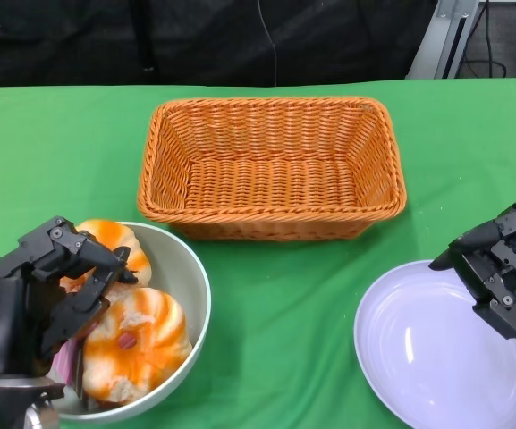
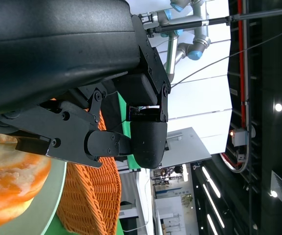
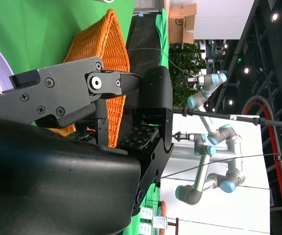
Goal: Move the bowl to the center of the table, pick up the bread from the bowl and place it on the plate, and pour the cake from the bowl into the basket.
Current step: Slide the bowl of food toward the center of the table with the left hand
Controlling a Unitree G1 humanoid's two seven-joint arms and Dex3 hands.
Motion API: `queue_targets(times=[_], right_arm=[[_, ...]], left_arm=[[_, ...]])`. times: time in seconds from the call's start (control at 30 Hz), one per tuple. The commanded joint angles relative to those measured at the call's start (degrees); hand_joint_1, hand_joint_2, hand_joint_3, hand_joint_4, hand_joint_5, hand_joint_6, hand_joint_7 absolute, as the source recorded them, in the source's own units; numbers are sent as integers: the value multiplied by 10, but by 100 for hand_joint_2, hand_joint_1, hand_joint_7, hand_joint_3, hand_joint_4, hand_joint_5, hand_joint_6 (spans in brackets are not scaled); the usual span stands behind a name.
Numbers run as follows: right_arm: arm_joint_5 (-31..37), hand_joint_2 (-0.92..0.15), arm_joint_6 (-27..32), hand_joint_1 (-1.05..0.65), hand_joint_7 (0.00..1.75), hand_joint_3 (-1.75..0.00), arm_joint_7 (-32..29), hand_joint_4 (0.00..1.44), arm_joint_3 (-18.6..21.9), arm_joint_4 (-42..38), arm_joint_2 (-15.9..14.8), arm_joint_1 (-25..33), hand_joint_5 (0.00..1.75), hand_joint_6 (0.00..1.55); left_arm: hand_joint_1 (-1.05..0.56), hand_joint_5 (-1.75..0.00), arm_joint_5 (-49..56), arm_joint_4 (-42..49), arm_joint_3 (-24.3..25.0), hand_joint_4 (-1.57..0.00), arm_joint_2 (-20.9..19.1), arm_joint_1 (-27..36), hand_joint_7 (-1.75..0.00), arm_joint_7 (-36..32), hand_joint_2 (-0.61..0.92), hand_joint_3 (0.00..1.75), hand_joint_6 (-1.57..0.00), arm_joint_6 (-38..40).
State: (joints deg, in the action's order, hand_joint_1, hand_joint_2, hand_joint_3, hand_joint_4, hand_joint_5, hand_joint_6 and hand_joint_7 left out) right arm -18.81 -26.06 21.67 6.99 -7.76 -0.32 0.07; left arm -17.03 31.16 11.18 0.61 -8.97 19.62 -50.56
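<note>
A grey bowl (image 1: 197, 279) sits at the table's near left and holds two orange-and-white glazed pastries, one at the back (image 1: 119, 239) and one at the front (image 1: 141, 344); something pink shows beside them. My left hand (image 1: 38, 299) hovers over the bowl's left side with its fingers nearly closed above the pastries, gripping nothing; it hides that rim. In the left wrist view the fingers (image 2: 97, 132) stand above a pastry (image 2: 9, 186). A white plate (image 1: 436, 357) lies at the near right. My right hand (image 1: 499, 268) is nearly closed at its right edge, empty.
An empty orange wicker basket (image 1: 271, 107) stands at the table's middle back, also seen as the basket (image 3: 109, 44) in the right wrist view. Green cloth covers the table (image 1: 284, 304). Bare cloth lies between bowl and plate.
</note>
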Motion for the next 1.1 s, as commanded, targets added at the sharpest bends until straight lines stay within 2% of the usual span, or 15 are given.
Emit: queue_targets(times=[0.03,0.27,0.63,0.9,0.93,0.97,1.07,1.1], right_arm=[[-3,-92,-3,-17,109,-30,1,73,3,-2,-4,-5,144,74],[-10,-92,4,-15,110,-34,9,71,5,1,-8,-15,146,73],[-7,-92,17,-19,107,-28,7,71,5,3,-15,-29,144,74],[-11,-92,21,-21,104,-25,-2,72,4,11,-6,-29,144,77],[-8,-92,21,-21,103,-25,-3,72,4,12,-7,-27,144,78],[-5,-92,21,-22,103,-24,-3,72,4,13,-9,-26,143,77],[-5,-92,20,-22,103,-24,-3,72,3,13,-9,-25,143,77],[-6,-92,20,-21,103,-25,-2,72,3,13,-8,-26,143,77]], left_arm=[[-9,-142,3,4,6,-84,-7,-6,-112,-5,92,30,-92,-8],[-9,-139,-15,-9,5,-83,-7,-10,-112,0,92,28,-92,10],[-6,-143,-11,-37,9,-85,-12,-14,-115,-7,92,28,-91,43],[-16,-143,-19,-49,34,-76,-7,-27,-108,-28,92,28,-86,28],[-16,-143,-16,-57,49,-76,-6,-31,-108,-53,92,28,-86,31],[-21,-127,-13,-64,59,-77,-5,-34,-85,-73,92,23,-91,34],[-25,-110,0,-79,78,-79,-13,-39,-60,-114,92,19,-96,50],[-25,-91,8,-84,85,-82,-19,-40,-45,-128,92,18,-98,59]])
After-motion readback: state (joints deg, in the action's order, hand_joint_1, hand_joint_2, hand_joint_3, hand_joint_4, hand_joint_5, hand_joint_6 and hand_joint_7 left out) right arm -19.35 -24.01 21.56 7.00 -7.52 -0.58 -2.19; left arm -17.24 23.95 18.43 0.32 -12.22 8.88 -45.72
